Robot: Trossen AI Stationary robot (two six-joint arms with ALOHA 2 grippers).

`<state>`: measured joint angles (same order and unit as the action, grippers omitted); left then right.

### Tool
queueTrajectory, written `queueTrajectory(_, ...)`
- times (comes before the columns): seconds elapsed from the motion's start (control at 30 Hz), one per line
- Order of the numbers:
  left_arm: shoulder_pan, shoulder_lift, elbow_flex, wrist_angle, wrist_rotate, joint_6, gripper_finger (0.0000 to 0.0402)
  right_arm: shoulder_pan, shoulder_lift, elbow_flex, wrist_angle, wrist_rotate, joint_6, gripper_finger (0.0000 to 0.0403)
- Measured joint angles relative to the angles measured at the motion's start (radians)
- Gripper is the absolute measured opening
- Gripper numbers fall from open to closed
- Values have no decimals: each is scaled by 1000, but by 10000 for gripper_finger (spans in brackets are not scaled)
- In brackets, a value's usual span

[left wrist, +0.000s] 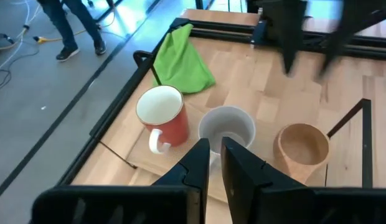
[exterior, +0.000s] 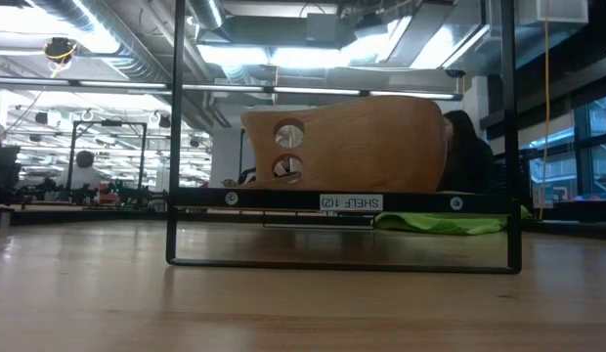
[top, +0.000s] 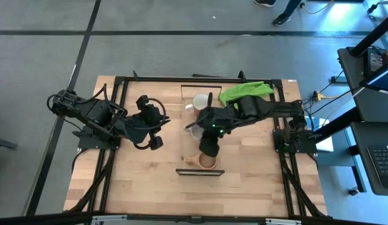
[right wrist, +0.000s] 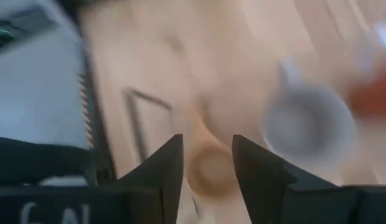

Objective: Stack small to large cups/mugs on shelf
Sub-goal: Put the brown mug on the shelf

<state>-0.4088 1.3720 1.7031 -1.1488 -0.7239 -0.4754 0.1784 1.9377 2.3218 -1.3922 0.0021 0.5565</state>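
The shelf [top: 183, 153] lies along the middle of the table. On it stand the red mug [top: 200, 101] at the far end, the grey mug [left wrist: 227, 129] in the middle and the tan wooden cup [top: 208, 163] at the near end. All three stand upright, mouths up. My right gripper [top: 209, 147] is open above the shelf, over the wooden cup [right wrist: 211, 165], touching nothing. The grey mug [right wrist: 305, 124] shows beside it. My left gripper [top: 161, 125] is shut and empty, left of the shelf, pointing at the mugs. In the low view the wooden cup [exterior: 362, 142] stands on the shelf [exterior: 342, 201].
A bright green cloth [top: 244, 91] lies at the far end of the table, to the right of the red mug. A black metal frame [top: 119, 81] runs round the table's edges. A person's legs [left wrist: 68, 25] show on the floor beyond the table's far side.
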Motion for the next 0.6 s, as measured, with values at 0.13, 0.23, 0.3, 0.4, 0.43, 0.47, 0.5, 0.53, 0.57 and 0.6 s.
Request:
queueTrajectory(0.13, 0, 0, 0, -12, 4, 6, 35, -27, -2, -53, -189, 11, 67, 139)
queueTrajectory(0.23, 0, -2, -34, -11, 8, 7, 35, -30, -25, -131, -150, 6, 44, 139)
queueTrajectory(0.3, -6, -12, -89, -5, 13, 4, 35, -28, -46, -182, -116, 0, 41, 139)
queueTrajectory(0.4, -28, -68, -207, 89, 15, -29, 35, -15, -89, -285, -110, 3, 62, 139)
queueTrajectory(0.43, -34, -92, -251, 137, 17, -35, 35, -9, -110, -326, -84, 3, 62, 139)
queueTrajectory(0.47, -37, -120, -299, 186, 22, -36, 35, -3, -136, -372, -50, 3, 63, 139)
queueTrajectory(0.5, -37, -147, -344, 234, 30, -35, 35, 1, -166, -417, -12, 3, 67, 139)
queueTrajectory(0.53, -36, -175, -386, 279, 36, -31, 35, 6, -197, -463, 34, 3, 76, 139)
queueTrajectory(0.57, -33, -206, -427, 329, 40, -23, 35, 10, -232, -517, 90, 3, 92, 139)
queueTrajectory(0.6, -29, -236, -464, 375, 48, -17, 35, 12, -266, -568, 146, 2, 106, 139)
